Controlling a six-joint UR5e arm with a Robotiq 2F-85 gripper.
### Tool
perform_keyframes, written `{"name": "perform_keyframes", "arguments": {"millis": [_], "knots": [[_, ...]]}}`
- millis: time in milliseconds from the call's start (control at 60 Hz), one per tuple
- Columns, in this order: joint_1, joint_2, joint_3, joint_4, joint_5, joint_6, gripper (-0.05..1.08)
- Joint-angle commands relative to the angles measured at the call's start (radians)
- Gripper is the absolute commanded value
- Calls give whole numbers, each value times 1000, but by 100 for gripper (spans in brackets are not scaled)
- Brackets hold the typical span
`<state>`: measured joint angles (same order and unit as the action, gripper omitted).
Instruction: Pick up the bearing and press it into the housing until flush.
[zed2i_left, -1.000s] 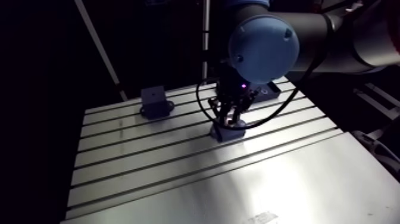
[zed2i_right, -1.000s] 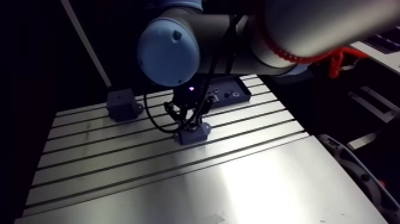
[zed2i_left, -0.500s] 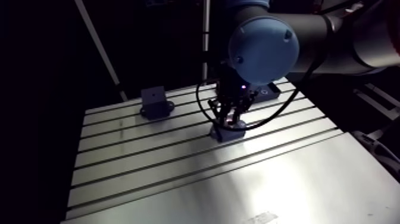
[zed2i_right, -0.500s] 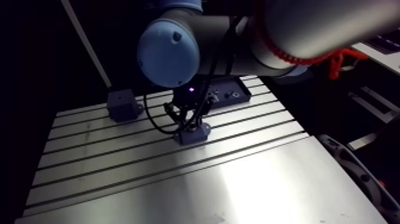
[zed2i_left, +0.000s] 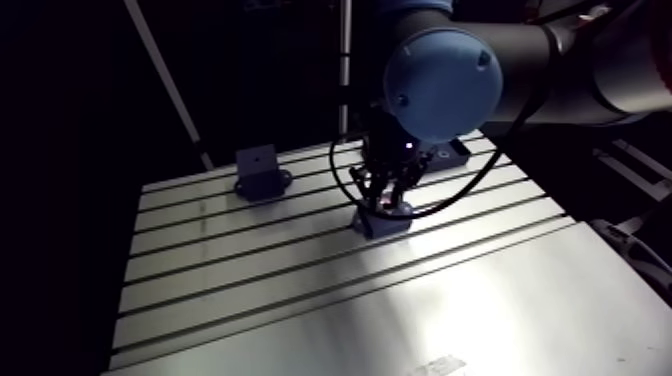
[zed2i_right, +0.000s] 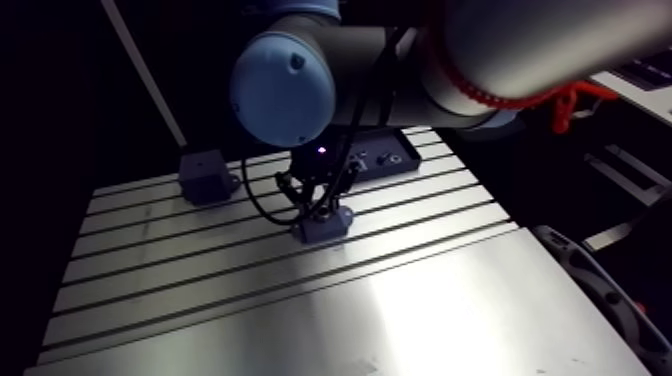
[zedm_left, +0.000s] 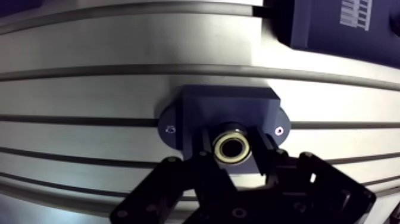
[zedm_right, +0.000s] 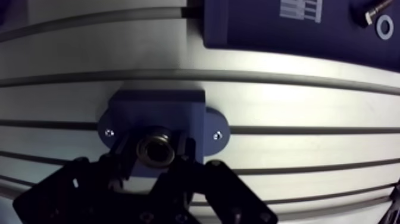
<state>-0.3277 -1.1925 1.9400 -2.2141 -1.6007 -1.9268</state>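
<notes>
Bearing (zedm_left: 230, 146) brass/silver, housing (zedm_left: 229, 106) dk blue, table (zedm_left: 89, 42) silver w/ slots.

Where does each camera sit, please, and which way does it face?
Arm view: fixed off the robot, looking down over the slotted table at the housing; shows the light-blue joint cap and gripper.
Wrist view: sits on the wrist, looking down past the fingers, which grip the bearing at the housing.
Shared: gripper and housing.
</notes>
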Motion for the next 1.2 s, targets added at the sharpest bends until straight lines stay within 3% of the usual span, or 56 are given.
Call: {"name": "perform_keyframes", "arguments": {"millis": [17,1200], "knots": [[-1,0,1,0,0,1,73],[1,0,-2,0,0,2,72]]}}
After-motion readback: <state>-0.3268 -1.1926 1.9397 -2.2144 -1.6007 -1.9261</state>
